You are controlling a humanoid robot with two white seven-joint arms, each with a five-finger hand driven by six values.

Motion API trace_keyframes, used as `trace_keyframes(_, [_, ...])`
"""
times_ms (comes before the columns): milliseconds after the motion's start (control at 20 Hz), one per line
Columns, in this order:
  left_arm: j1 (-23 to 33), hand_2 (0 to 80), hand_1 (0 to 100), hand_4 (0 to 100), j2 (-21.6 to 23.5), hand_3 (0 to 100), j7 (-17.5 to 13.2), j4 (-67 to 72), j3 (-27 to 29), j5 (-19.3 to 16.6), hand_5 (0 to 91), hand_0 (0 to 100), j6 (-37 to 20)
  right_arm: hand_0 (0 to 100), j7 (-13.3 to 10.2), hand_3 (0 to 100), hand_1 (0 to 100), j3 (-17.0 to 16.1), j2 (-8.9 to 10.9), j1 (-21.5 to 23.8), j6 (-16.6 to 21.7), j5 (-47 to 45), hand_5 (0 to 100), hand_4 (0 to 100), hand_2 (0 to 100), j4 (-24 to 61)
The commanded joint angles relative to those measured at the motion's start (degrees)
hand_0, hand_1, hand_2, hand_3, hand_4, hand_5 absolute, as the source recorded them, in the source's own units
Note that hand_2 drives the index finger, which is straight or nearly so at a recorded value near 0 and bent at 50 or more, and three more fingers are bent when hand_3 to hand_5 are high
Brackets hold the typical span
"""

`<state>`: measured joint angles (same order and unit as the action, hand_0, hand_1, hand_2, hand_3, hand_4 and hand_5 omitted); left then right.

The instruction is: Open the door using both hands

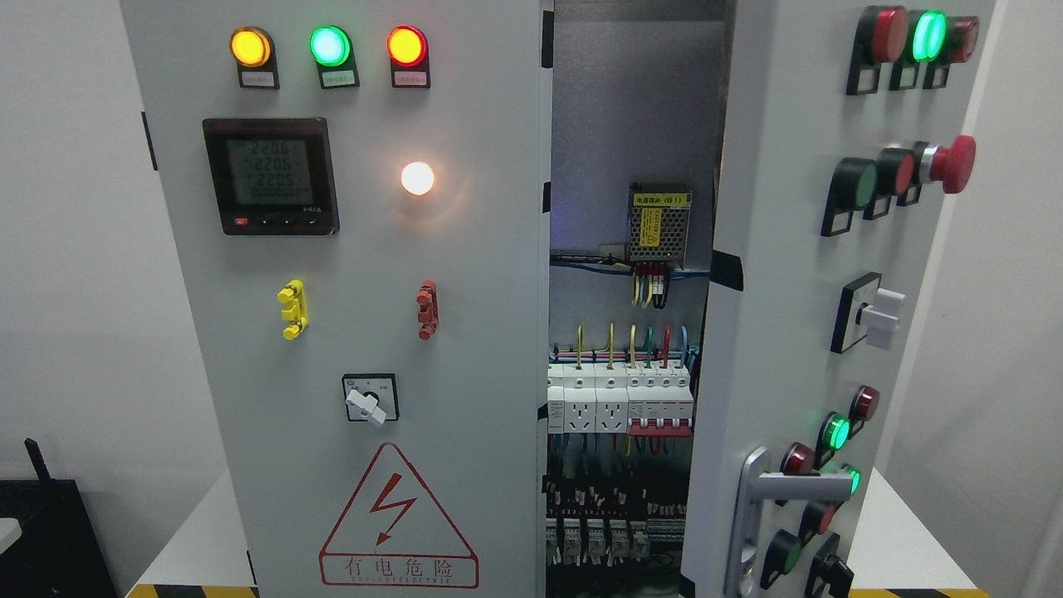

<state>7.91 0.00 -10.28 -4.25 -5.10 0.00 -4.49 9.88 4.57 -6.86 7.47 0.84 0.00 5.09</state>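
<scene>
A grey electrical cabinet fills the head view. Its right door (789, 332) stands swung outward, partly open, with a silver lever handle (789, 490) low on its face. The left door (357, 332) is closed and carries four lit lamps, a digital meter (271, 176) and a red hazard triangle (397, 519). Through the gap between the doors I see the cabinet interior (631, 349) with a power supply, wiring and rows of breakers. Neither of my hands nor any part of my arms shows in this view.
The cabinet stands on a white table (897, 540) with a yellow-black striped front edge. Buttons and a red emergency stop (955, 164) stick out from the open right door. A black object (41, 531) sits at the lower left. White walls lie on both sides.
</scene>
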Motion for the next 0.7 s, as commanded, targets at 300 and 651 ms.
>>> trace_keyframes(300, [0.0,0.0,39,0,-1.9,0,0.0,0.0,-0.1,0.0,0.0,12,0.0,12,0.1,0,39,0.0,0.0,0.0,0.0,-1.8,0,0,0,0.0])
trace_keyframes(651, [0.7,0.0,39,0,-1.2,0,-0.2,-1.4,-0.5,0.1,0.0,12,-0.2,12,0.1,0,39,0.0,0.0,0.0,0.0,-1.8,0,0,0,0.0])
